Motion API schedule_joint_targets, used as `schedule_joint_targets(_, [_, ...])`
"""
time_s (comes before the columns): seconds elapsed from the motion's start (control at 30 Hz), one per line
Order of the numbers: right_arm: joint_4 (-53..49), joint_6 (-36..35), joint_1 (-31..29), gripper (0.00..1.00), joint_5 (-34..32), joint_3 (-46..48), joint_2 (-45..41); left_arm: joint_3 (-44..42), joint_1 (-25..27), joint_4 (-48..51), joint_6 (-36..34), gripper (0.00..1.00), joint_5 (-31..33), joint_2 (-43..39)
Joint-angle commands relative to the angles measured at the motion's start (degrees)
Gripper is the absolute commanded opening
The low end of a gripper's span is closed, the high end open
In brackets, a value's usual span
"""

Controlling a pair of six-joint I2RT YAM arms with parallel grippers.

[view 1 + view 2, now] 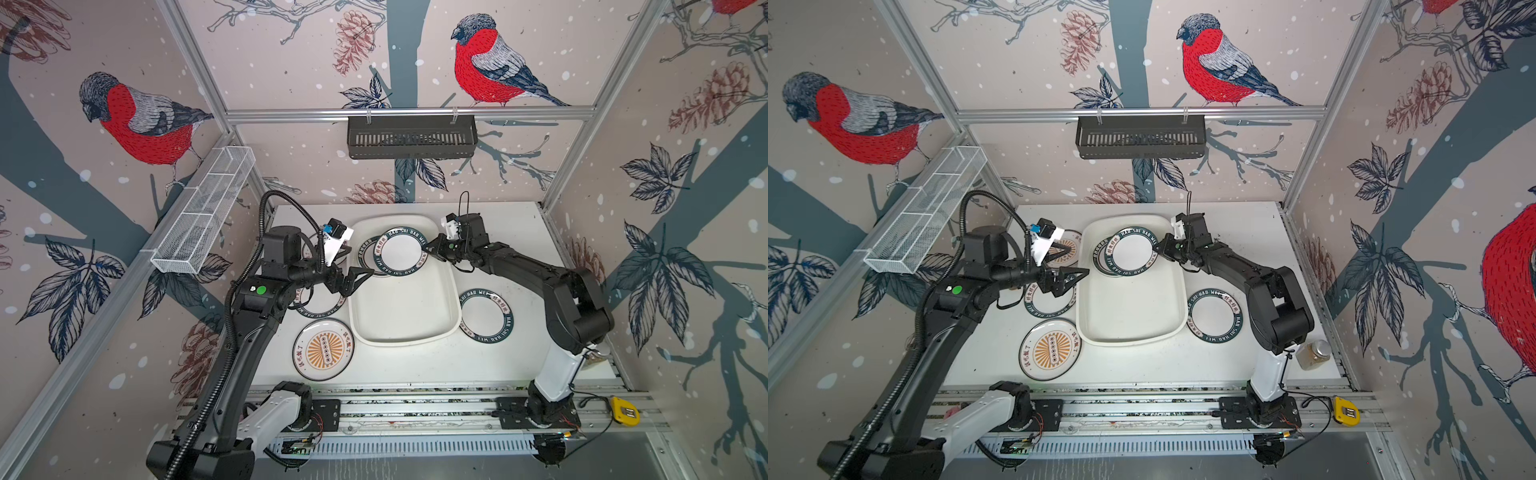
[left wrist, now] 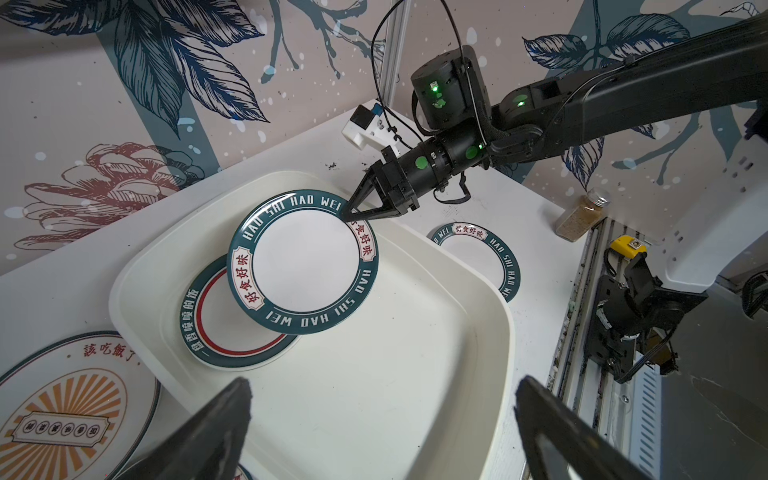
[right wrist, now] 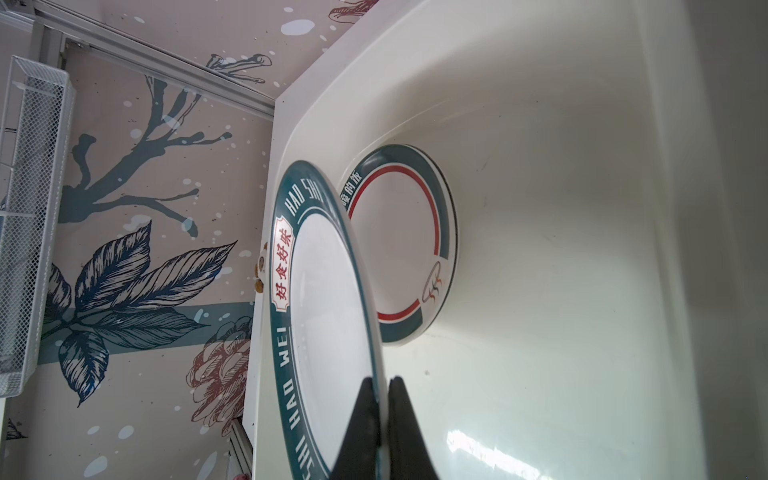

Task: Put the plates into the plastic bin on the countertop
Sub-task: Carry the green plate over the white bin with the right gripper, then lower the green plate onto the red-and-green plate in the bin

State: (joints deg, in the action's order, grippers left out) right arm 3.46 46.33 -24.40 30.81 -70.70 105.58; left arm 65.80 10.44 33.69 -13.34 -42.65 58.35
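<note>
Bearing "HAO SHI HAO WEI": pinched plate point(image 2: 305, 266)

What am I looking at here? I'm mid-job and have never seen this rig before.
Two black robot arms work at a white countertop. Two pictures look down from one overhead camera pair. The other two come from a camera on each arm's wrist.

The right gripper is shut on the rim of a green-rimmed plate, holding it tilted over the white plastic bin. A red-ringed plate already lies in the bin. The left gripper is open and empty at the bin's left rim.

Plates not yet in the bin include a sunburst plate, a lettered plate to the bin's right, and a half-hidden plate under the left arm.
</note>
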Motion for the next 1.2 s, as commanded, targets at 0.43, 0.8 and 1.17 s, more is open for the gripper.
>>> schedule_joint_targets(0.43, [3.7, 1.2, -1.1, 0.02, -3.3, -6.5, 8.1, -0.1, 0.0, -0.5, 0.2, 0.98, -1.7, 0.2])
schedule_joint_targets(0.8, [-0.4, -0.1, -2.4, 0.02, -7.3, -10.6, 11.3, 0.0, 0.0, -0.5, 0.1, 0.98, -1.9, 0.2])
schedule_joint_targets(1.17, [-8.0, -2.4, -3.8, 0.02, -11.0, -18.1, 14.7, 0.1, 0.0, -0.3, 0.0, 0.98, -2.0, -0.1])
